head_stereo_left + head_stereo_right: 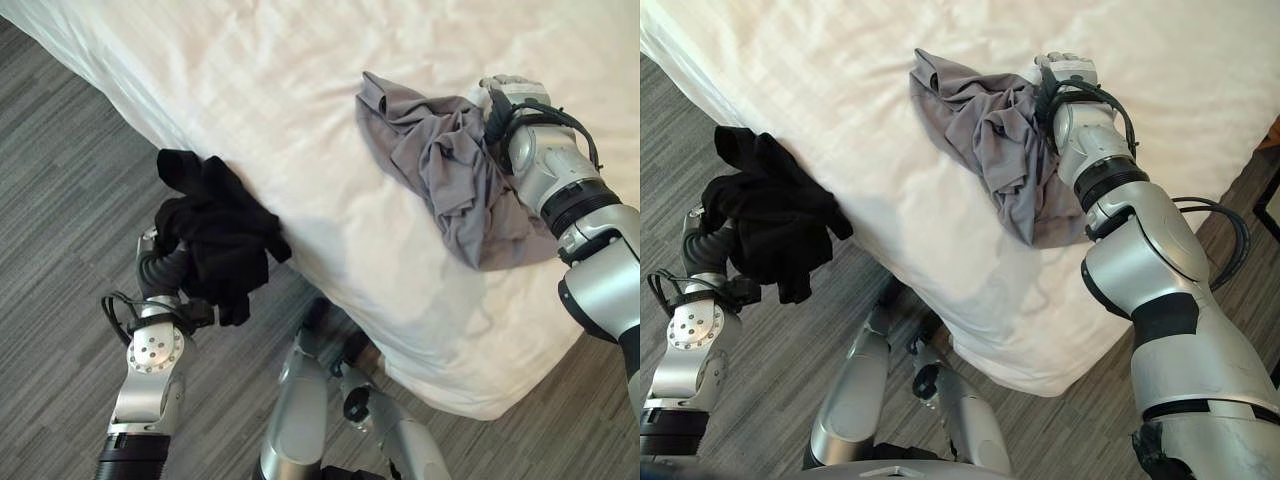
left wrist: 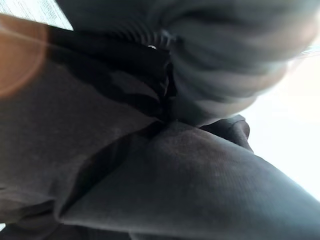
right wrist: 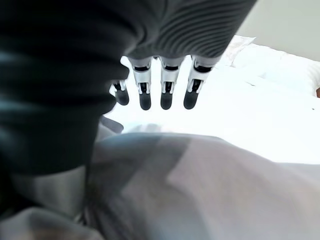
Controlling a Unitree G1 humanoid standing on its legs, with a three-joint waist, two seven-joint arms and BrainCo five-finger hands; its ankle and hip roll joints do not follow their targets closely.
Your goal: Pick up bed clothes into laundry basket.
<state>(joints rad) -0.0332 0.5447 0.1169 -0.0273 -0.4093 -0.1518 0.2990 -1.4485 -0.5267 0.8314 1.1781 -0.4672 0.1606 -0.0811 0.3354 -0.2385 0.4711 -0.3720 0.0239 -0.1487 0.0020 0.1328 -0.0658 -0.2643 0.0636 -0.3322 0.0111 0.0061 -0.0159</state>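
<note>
A black garment (image 1: pixel 215 235) hangs bunched over my left hand (image 1: pixel 154 252), which is raised beside the bed's edge above the floor; the cloth (image 2: pixel 175 190) hides that hand's grip. A crumpled grey garment (image 1: pixel 440 170) lies on the white bed (image 1: pixel 250 80) near its right side. My right hand (image 1: pixel 508 95) rests at the far edge of the grey garment (image 3: pixel 200 190). Its fingers (image 3: pixel 167 87) are straight and reach out over the white sheet, holding nothing.
The bed's edge runs diagonally from upper left to lower right, with its corner (image 1: pixel 480 400) low on the right. Grey wood-plank floor (image 1: pixel 60 200) lies to the left and in front of the bed.
</note>
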